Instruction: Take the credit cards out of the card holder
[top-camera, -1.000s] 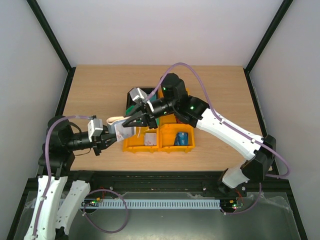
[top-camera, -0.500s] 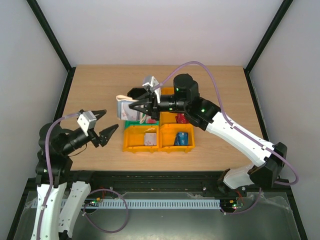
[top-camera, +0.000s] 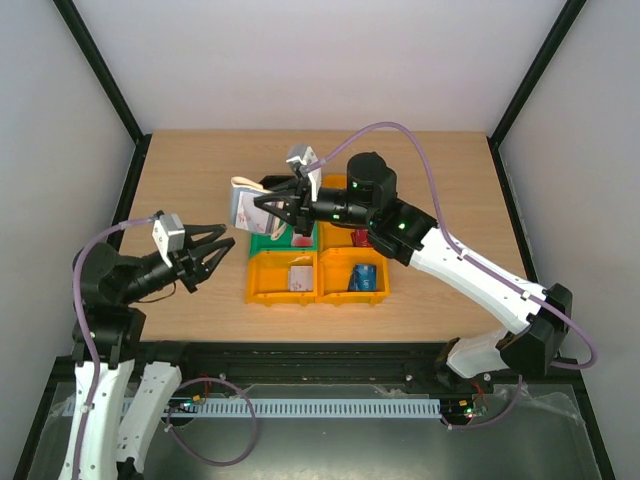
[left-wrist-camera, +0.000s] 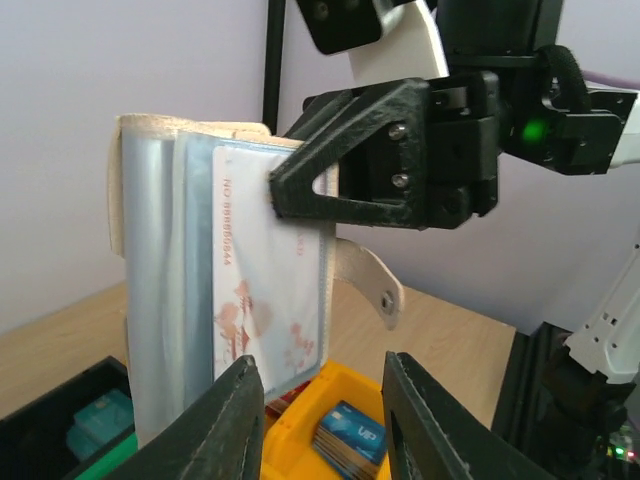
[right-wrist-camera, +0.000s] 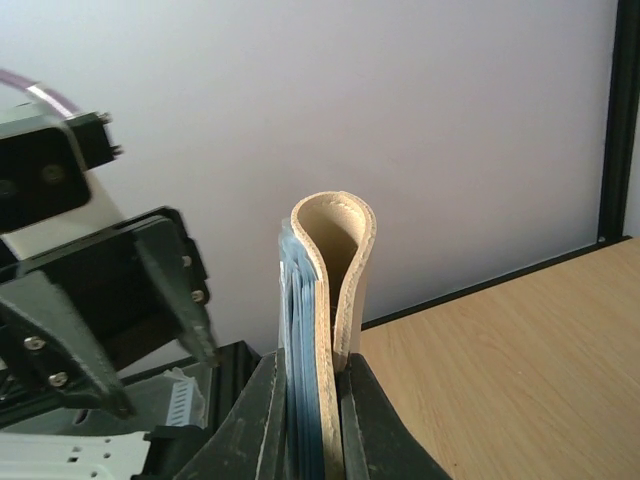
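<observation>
right, the right gripper (right-wrist-camera: 312, 378) is clamped tight on the card holder (right-wrist-camera: 330, 300), pinching it just below the folded tan spine. the holder's up in the air, standing upright, well off the table (top-camera: 440, 170). from above, it hangs over the black bin (top-camera: 272, 186) and the green bin (top-camera: 262, 243), at the left end of the bin cluster.

across from it the left gripper (left-wrist-camera: 320, 378) is spread apart, nothing between its fingers. it's pointed straight at the holder's open face, near it, no contact that i can see.

on the left wrist camera the clear sleeves fan out, and there's a white card with a pink pattern (left-wrist-camera: 268, 300) tucked in the front sleeve. the right arm's black finger lies across its top corner. a tan strap tab (left-wrist-camera: 370, 285) with a snap hangs off the holder's far side.

down below, two orange bins (top-camera: 268, 292) sit side by side nearest the arms. one has a white-pink card (top-camera: 300, 277) in it, the other a blue card (top-camera: 365, 277). teal cards (left-wrist-camera: 100, 425) lie in the black bin. whether the other sleeves hold any cards, i can't tell from here.
</observation>
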